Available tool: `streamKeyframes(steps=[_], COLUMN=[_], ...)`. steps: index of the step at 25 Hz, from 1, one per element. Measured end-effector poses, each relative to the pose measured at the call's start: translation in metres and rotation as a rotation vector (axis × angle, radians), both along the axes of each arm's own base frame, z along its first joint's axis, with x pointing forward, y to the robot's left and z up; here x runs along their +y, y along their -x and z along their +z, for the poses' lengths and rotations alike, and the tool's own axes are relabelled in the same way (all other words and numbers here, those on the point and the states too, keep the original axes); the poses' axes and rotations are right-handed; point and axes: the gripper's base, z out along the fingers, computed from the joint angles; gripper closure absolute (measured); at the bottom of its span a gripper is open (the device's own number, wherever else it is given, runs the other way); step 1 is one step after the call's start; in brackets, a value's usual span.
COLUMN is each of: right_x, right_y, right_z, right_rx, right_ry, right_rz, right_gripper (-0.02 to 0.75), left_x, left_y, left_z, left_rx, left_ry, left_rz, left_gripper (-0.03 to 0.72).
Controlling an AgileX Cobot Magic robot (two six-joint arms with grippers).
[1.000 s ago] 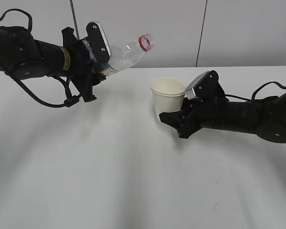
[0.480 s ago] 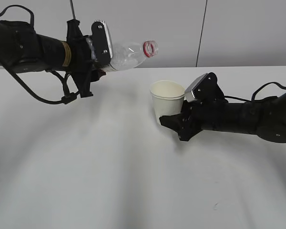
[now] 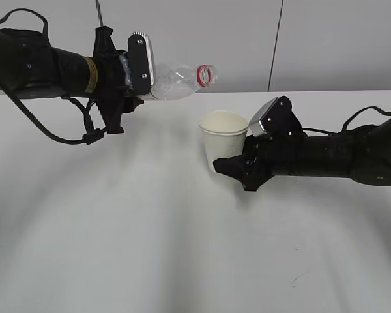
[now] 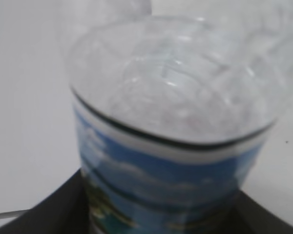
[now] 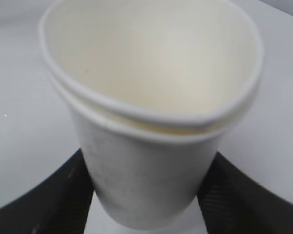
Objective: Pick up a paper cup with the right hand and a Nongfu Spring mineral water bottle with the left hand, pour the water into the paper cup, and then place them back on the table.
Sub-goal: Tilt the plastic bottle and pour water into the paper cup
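Note:
My left gripper (image 3: 145, 83) is shut on the Nongfu Spring bottle (image 3: 176, 77) and holds it nearly level in the air, with its open, red-ringed mouth pointing right. In the left wrist view the bottle (image 4: 171, 122) fills the frame between my gripper's (image 4: 161, 217) dark fingers. My right gripper (image 3: 238, 164) is shut on the lower part of the paper cup (image 3: 222, 135), below and just right of the bottle's mouth. In the right wrist view the cup (image 5: 151, 112) sits in the gripper (image 5: 146, 195) and its cream inside looks dry. No stream of water shows.
The white table (image 3: 150, 228) spreads under both arms, with a small dark scratch mark (image 3: 293, 282) at the front right. A grey wall with a vertical seam (image 3: 274, 45) stands behind. Black cables (image 3: 65, 134) hang from the left arm.
The left gripper has tipped the bottle down from a raised slant to almost level, and its mouth has moved right. The right gripper has carried the cup a little to the left, toward the mouth.

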Motion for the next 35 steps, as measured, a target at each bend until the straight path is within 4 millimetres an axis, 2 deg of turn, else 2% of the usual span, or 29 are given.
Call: streamKeyframes(steps=[14, 22, 35], right_x=[0.005, 0.007, 0.009], right_y=[-0.006, -0.010, -0.015], right_z=[0.008, 0.013, 0.020], right_rx=[0.032, 0.059, 0.067], right_ry=[0.002, 0.008, 0.003], right_rz=[0.067, 0.105, 0.116], right_gripper=[0.285, 0.285, 0.285], left_x=[0.005, 0.003, -0.002], left_y=[-0.001, -0.009, -0.007], left_z=[-0.002, 0.015, 0.016], left_rx=[-0.026, -0.081, -0.131], left_ry=[-0.122, -0.121, -0.233], left_rz=[-0.005, -0.001, -0.074], left_gripper=[0.320, 0.320, 0.321])
